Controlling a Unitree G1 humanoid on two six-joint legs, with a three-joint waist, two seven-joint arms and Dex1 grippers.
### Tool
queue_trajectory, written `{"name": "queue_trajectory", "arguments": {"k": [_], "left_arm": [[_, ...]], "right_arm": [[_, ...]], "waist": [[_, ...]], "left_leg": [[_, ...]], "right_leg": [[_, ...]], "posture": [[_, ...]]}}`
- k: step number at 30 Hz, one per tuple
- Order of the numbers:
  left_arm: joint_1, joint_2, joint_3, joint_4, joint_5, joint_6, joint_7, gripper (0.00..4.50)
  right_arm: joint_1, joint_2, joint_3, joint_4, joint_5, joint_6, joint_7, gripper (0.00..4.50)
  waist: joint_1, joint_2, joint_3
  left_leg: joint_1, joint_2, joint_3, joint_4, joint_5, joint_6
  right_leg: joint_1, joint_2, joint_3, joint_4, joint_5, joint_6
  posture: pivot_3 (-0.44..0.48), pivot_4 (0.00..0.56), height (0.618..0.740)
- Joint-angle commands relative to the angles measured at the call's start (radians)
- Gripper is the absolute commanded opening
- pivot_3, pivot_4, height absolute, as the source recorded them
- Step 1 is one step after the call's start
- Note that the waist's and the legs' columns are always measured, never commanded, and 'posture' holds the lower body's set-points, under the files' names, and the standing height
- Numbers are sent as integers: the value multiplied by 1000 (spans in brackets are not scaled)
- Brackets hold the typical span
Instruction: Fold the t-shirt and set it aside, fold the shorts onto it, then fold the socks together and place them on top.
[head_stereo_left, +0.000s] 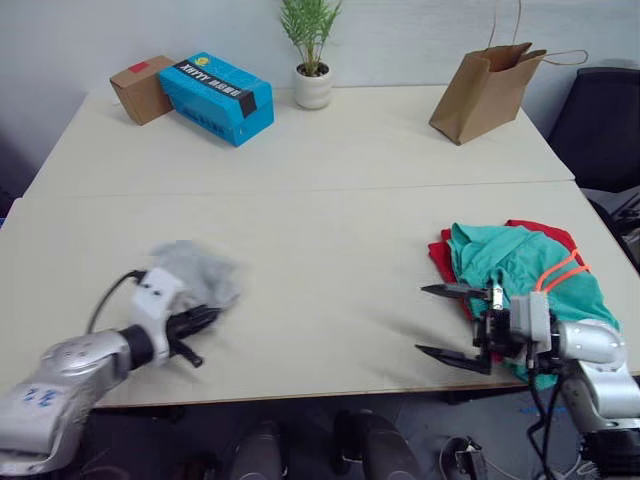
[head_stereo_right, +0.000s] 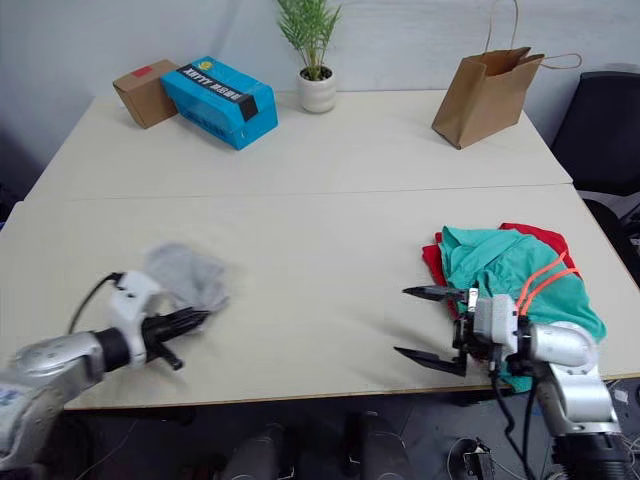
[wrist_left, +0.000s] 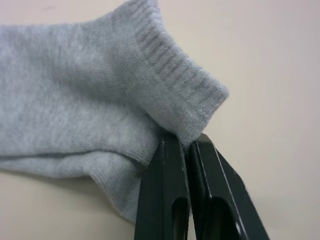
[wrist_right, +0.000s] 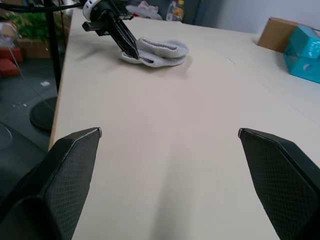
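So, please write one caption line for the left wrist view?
Left end effector shut on the cuff of the grey socks lying on the table.

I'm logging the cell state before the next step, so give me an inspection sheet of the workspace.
Surface: pale table, seam across its middle.
Job's things: teal shorts lying on the red t-shirt near the right edge; grey socks on the left.
Clutter: blue box, cardboard box, potted plant, paper bag along the far side.
Grippers: left gripper shut on the socks; right gripper open, holding nothing.
Cables: black cable at the left wrist.
Surroundings: dark chair at far right.
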Motion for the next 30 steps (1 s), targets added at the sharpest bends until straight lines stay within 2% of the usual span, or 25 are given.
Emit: {"name": "queue_trajectory", "arguments": {"k": [1, 4, 9, 12, 15, 17, 20, 23, 25, 27, 30], "left_arm": [[-109, -26, -151, 43, 37, 10, -7, 16], [-191, -68, -239, 88, 62, 5, -6, 16], [-247, -96, -297, 117, 44, 17, -64, 16], [-248, -104, -289, 118, 24, -22, -117, 701], [-246, -103, -271, 100, 0, -80, -186, 1623], [-247, -70, -217, 103, -34, -115, -256, 2241], [-293, 8, -87, 178, -122, -90, -354, 2241], [-358, 121, -42, 293, -132, -83, -453, 2241], [-433, 151, -91, 405, -31, -185, -461, 2241], [-532, 122, -129, 548, 63, -309, -439, 2241], [-669, 61, -195, 788, 181, -441, -424, 1646]], "right_arm": [[-7, -5, -22, -19, -6, -6, -13, 4500], [-7, -6, -23, -57, -10, 22, -55, 4500], [30, -8, -16, -171, -14, 96, -137, 4500], [68, -7, -16, -245, -17, 139, -187, 4500], [86, -5, -7, -305, -17, 184, -231, 4500], [75, -4, 9, -337, -17, 219, -259, 4500], [37, 0, 57, -391, 6, 305, -287, 4500], [-3, 24, 124, -437, -3, 415, -362, 4500], [-19, 51, 204, -449, -52, 440, -384, 4500], [-43, 87, 280, -437, -108, 448, -407, 4500], [-83, 130, 401, -377, -209, 406, -389, 4500]], "waist": [[2, 0, 0], [2, 0, 0], [10, 0, 0], [16, 0, 0], [20, 0, 0], [20, 0, 0], [17, 0, 0], [17, 0, 0], [20, 0, 0], [26, 0, 0], [27, -1, 0]], "left_leg": [[0, 0, 0, 0, 1, 0], [0, 0, 0, 0, 2, -1], [0, 0, 0, 0, 2, -1], [0, 0, 0, 0, 3, -2], [0, 0, 0, 0, 2, -2], [0, 0, 0, 1, 2, -1], [0, 0, 0, 0, 3, -2], [0, 0, 0, 0, 4, -4], [0, 0, -1, -1, 4, -4], [-1, -1, -1, -1, 4, -4], [-3, -2, -1, 1, 3, -1]], "right_leg": [[0, 1, 0, 0, 0, 0], [0, 1, 1, 1, 0, 0], [0, 1, 2, 1, 0, 0], [-1, 1, 2, 1, 0, 0], [-1, 1, 3, 1, 0, 0], [-1, 1, 3, 2, 0, 0], [-2, 2, 3, 2, 0, 0], [-3, 2, 3, 5, -2, -2], [-3, 2, 3, 5, -2, -2], [-3, 2, 3, 5, -3, -1], [-3, 1, 2, 5, -2, 0]], "posture": [[0, 150, 740], [0, 150, 740], [0, 150, 740], [0, 150, 740], [0, 150, 740], [0, 150, 740], [0, 150, 740], [0, 150, 740], [0, 150, 740], [0, 150, 740], [0, 150, 740]]}}
